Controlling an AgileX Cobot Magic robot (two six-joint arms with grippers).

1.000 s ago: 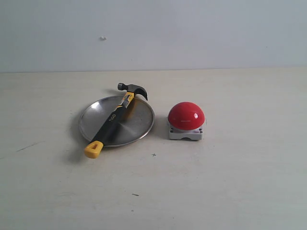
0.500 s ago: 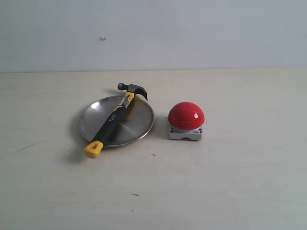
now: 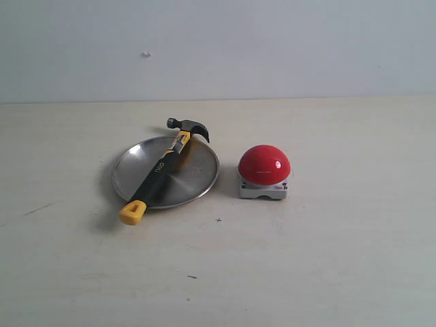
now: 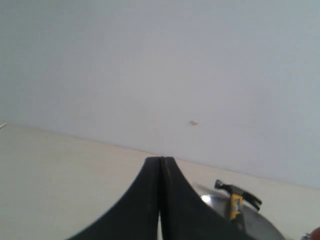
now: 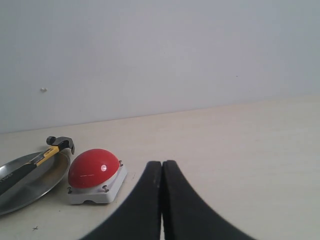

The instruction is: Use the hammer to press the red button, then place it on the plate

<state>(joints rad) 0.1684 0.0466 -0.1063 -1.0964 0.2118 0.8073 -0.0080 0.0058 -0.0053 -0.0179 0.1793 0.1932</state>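
The hammer [image 3: 163, 167] lies across the silver plate [image 3: 197, 178], its dark head [image 3: 191, 127] past the far rim and its yellow end cap [image 3: 133, 212] over the near rim. The red button [image 3: 264, 165] sits on its grey-white base just right of the plate. Neither gripper shows in the exterior view. In the left wrist view my left gripper [image 4: 161, 161] is shut and empty, with the hammer [image 4: 236, 200] and plate [image 4: 265, 225] beyond it. In the right wrist view my right gripper [image 5: 162, 164] is shut and empty, with the red button [image 5: 93, 168], hammer [image 5: 50, 151] and plate [image 5: 35, 187] off to one side.
Everything rests on a pale tabletop [image 3: 327, 259] that runs back to a plain light wall [image 3: 272, 48]. A few small dark specks [image 3: 219, 220] mark the table in front of the plate.
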